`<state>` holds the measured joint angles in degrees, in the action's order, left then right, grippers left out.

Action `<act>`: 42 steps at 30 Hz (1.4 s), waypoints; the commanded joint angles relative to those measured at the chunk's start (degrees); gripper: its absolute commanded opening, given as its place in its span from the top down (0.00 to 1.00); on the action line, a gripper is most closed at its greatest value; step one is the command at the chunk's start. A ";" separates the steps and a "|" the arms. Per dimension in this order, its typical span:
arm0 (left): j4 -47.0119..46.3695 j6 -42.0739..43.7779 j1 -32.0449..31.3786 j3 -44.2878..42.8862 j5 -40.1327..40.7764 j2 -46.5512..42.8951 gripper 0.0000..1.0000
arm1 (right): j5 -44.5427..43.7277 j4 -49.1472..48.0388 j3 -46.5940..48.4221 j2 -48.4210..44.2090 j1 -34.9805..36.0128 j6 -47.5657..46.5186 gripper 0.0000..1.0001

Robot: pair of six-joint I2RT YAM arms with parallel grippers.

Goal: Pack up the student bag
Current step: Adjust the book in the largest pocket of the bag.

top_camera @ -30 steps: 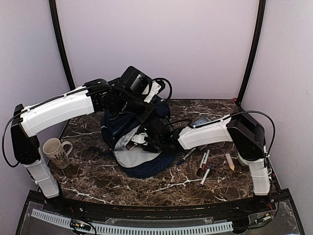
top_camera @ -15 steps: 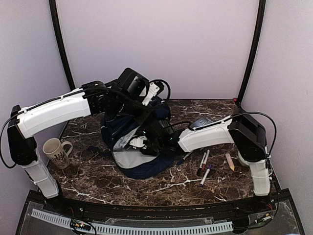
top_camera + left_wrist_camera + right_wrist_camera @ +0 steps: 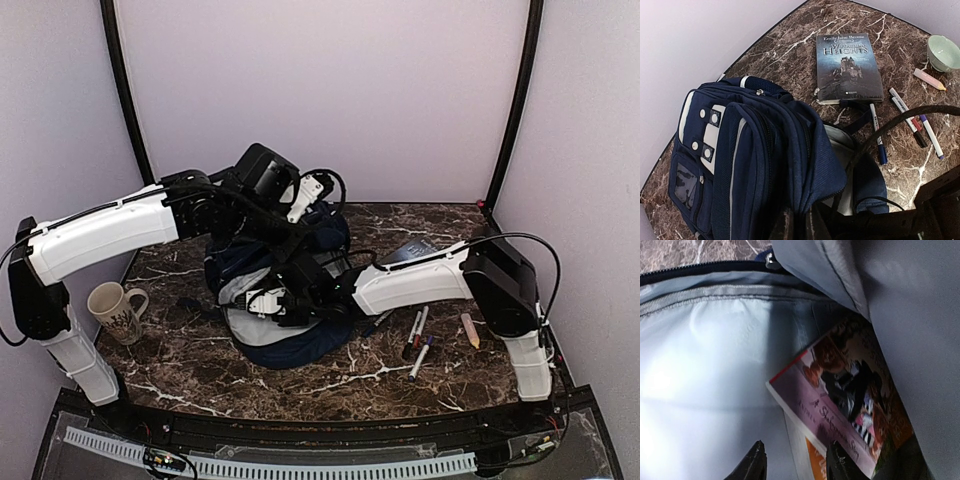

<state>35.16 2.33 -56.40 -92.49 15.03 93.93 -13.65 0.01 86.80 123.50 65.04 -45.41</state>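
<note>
Top external: student bag (image 3: 300, 345) mid-table, between arms. Left gripper (image 3: 801, 226) clamped on bag's upper flap, lifting it so mouth gapes. Right gripper (image 3: 796, 462) reaches inside, jaws apart astride book (image 3: 850, 390) corner, apparently not gripping.

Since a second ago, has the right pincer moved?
Yes: the right pincer has shifted left, toward the mug, further inside the student bag.

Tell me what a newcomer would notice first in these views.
The navy student bag mid-table, with both arms on it: the left gripper pinches its fabric up while the right gripper reaches inside, jaws apart over a colourful paperback. To its right, Wuthering Heights lies unpacked beside some pens.
</note>
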 commanded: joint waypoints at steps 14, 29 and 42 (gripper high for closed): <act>-6.43 -5.66 -0.65 3.45 -5.78 -6.02 1.00 | -6.88 -14.24 20.38 16.59 -2.10 3.16 0.78; -9.36 0.04 -0.47 7.15 1.87 -5.49 1.00 | 18.69 13.55 -3.29 -11.88 2.35 11.66 0.62; -11.64 0.50 0.86 15.08 6.02 -5.71 1.00 | 30.55 23.79 -18.85 -31.64 -3.35 21.79 0.61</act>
<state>27.05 3.03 -56.49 -79.55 17.63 90.08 10.50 21.28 70.02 95.39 64.88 -28.18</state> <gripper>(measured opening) 0.065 0.393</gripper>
